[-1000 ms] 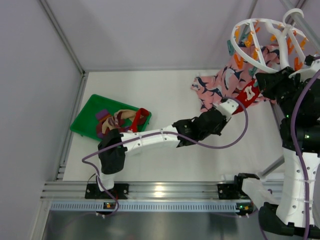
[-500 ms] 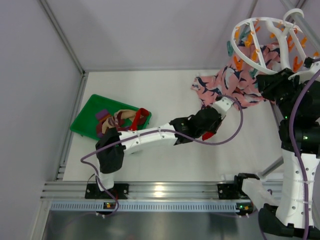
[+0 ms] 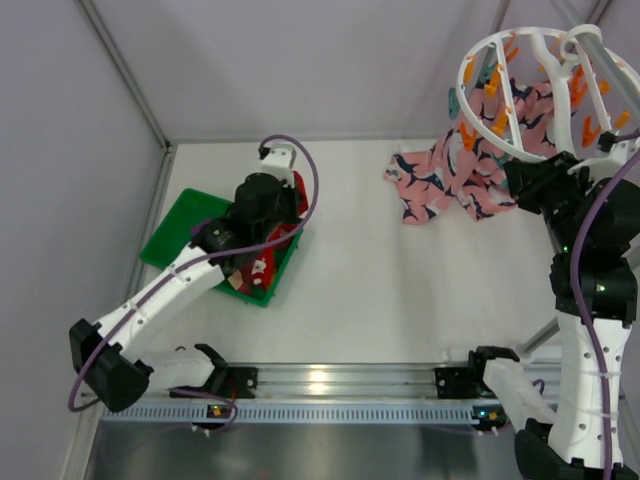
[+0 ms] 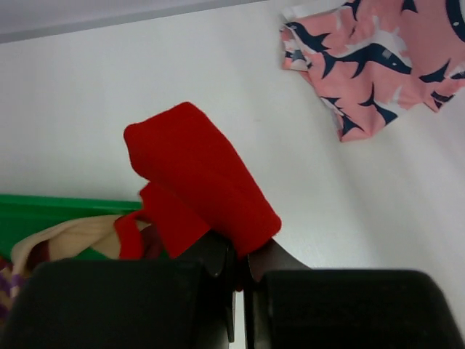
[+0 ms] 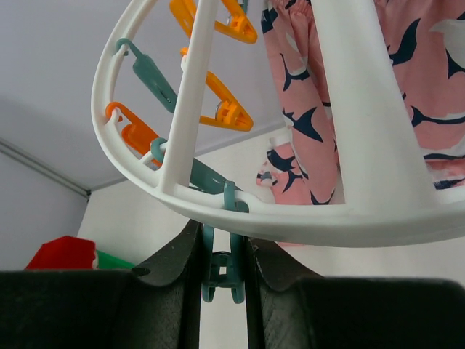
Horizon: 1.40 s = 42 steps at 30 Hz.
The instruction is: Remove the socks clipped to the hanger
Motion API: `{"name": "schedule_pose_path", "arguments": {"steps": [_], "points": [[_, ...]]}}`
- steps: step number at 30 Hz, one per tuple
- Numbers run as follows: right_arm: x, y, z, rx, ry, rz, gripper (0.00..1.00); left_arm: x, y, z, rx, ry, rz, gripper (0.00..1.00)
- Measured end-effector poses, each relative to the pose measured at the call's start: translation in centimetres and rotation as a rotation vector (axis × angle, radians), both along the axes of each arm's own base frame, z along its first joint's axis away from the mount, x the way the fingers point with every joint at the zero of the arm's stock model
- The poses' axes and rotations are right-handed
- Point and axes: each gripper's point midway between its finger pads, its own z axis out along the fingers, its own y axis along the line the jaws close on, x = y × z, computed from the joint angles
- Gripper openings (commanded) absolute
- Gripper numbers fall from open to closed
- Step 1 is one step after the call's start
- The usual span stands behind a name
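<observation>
My left gripper hangs over the green tray, shut on the long red sock. In the left wrist view the red sock is folded over the closed left gripper. A tan sock lies in the tray below it. The white round hanger hangs at the far right with orange and teal pegs. My right gripper is at its lower rim. In the right wrist view the right gripper is shut on a teal peg under the hanger ring.
A pink cloth with navy and white print lies at the back right and reaches up to the hanger. A maroon and purple sock lies in the tray. Grey frame poles run along the left. The rail is at the near edge.
My left arm has swung from the table's middle right to the green tray, carrying the red sock. The hanger has tilted slightly. My right gripper stays at its rim.
</observation>
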Motion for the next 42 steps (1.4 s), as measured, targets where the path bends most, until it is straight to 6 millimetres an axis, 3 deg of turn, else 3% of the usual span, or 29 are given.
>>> {"name": "schedule_pose_path", "arguments": {"steps": [4,7,10,13,16,18,25,33,42], "points": [[0.3,0.2,-0.2,0.006,-0.008,0.014,0.04,-0.3,5.1,0.4,0.006,0.008,0.098,0.00],[0.4,0.4,-0.4,0.007,-0.008,0.022,0.11,-0.2,8.1,-0.8,0.025,0.047,0.174,0.00],[0.5,0.5,-0.5,0.006,-0.010,0.028,0.30,-0.2,11.4,-3.7,0.050,0.130,0.259,0.00],[0.4,0.5,-0.4,0.008,-0.012,0.031,0.42,-0.4,14.2,-6.5,0.060,0.207,0.336,0.00],[0.2,0.5,-0.4,0.003,-0.013,0.032,0.48,-1.3,16.7,-8.9,0.069,0.273,0.410,0.00],[0.1,0.5,-0.3,0.003,-0.018,0.031,0.52,-2.1,17.3,-9.4,0.064,0.287,0.427,0.00],[-0.1,0.9,-0.2,-0.003,-0.023,0.055,0.99,-3.0,18.0,-7.6,0.032,0.229,0.456,0.00],[-0.3,1.1,-0.3,-0.014,-0.022,0.069,1.00,-3.3,18.5,-9.2,0.058,0.268,0.484,0.00],[-0.9,1.4,-0.3,-0.015,-0.033,0.082,0.99,-3.9,19.9,-7.3,0.051,0.195,0.544,0.02]]}}
